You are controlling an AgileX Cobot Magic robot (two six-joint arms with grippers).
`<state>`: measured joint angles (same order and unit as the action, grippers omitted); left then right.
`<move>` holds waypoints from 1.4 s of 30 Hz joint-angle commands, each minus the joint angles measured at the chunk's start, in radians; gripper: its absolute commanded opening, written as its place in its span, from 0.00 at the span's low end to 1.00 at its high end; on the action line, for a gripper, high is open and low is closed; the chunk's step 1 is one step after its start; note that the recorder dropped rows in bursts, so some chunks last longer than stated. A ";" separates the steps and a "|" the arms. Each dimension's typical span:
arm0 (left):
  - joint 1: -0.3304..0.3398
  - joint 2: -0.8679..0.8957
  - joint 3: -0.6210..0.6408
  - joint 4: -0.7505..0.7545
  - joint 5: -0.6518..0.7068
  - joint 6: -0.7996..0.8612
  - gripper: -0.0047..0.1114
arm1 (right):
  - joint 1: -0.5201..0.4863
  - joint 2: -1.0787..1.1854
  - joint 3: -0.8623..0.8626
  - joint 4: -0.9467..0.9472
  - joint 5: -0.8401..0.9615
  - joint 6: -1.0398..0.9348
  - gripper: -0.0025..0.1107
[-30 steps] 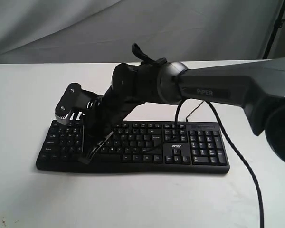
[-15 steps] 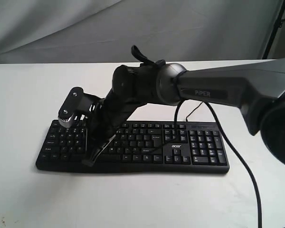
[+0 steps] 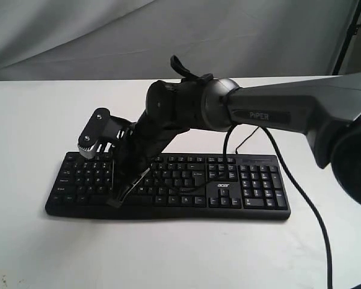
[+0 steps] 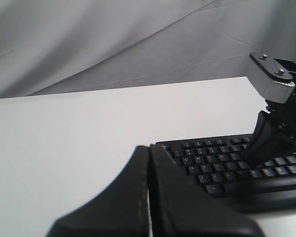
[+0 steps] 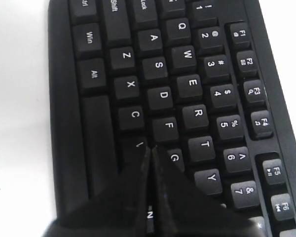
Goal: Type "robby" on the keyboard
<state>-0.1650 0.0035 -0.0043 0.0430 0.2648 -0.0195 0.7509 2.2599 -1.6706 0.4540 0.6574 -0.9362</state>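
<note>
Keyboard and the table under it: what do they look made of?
Keyboard: likely matte black plastic; dull, even sheen on moulded keys with white printed legends. Table: smooth matte white surface, perhaps laminate or painted board; the look leaves it open.

Grey arm (image 3: 301, 111) marked "PiPER", black wrist (image 3: 174, 111), silver two-screw bracket (image 3: 95, 133), black wedge-shaped right gripper (image 5: 150, 148)

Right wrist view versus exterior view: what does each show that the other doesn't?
Only the right wrist view shows readable key legends, with the shut right gripper tips beside the F and G keys. Only the exterior view shows the number pad, acer logo and cable. Both show the keyboard and that gripper over its letter keys.
</note>
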 commanded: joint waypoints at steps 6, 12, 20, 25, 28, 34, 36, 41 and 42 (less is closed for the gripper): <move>-0.006 -0.003 0.004 0.005 -0.005 -0.003 0.04 | -0.004 0.012 -0.007 0.002 -0.006 0.000 0.02; -0.006 -0.003 0.004 0.005 -0.005 -0.003 0.04 | -0.004 0.014 -0.007 0.004 -0.016 0.000 0.02; -0.006 -0.003 0.004 0.005 -0.005 -0.003 0.04 | -0.004 0.016 -0.007 0.004 -0.010 0.000 0.02; -0.006 -0.003 0.004 0.005 -0.005 -0.003 0.04 | -0.002 0.028 -0.005 0.008 -0.010 0.000 0.02; -0.006 -0.003 0.004 0.005 -0.005 -0.003 0.04 | -0.002 0.042 -0.005 0.010 -0.003 0.000 0.02; -0.006 -0.003 0.004 0.005 -0.005 -0.003 0.04 | -0.002 0.001 -0.005 0.009 0.001 -0.002 0.02; -0.006 -0.003 0.004 0.005 -0.005 -0.003 0.04 | -0.002 -0.010 -0.005 0.004 0.001 -0.002 0.02; -0.006 -0.003 0.004 0.005 -0.005 -0.003 0.04 | -0.002 -0.010 -0.005 0.001 0.001 -0.002 0.02; -0.006 -0.003 0.004 0.005 -0.005 -0.003 0.04 | -0.002 -0.006 -0.005 0.001 0.001 -0.002 0.02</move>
<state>-0.1650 0.0035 -0.0043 0.0430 0.2648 -0.0195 0.7509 2.2575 -1.6714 0.4598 0.6538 -0.9340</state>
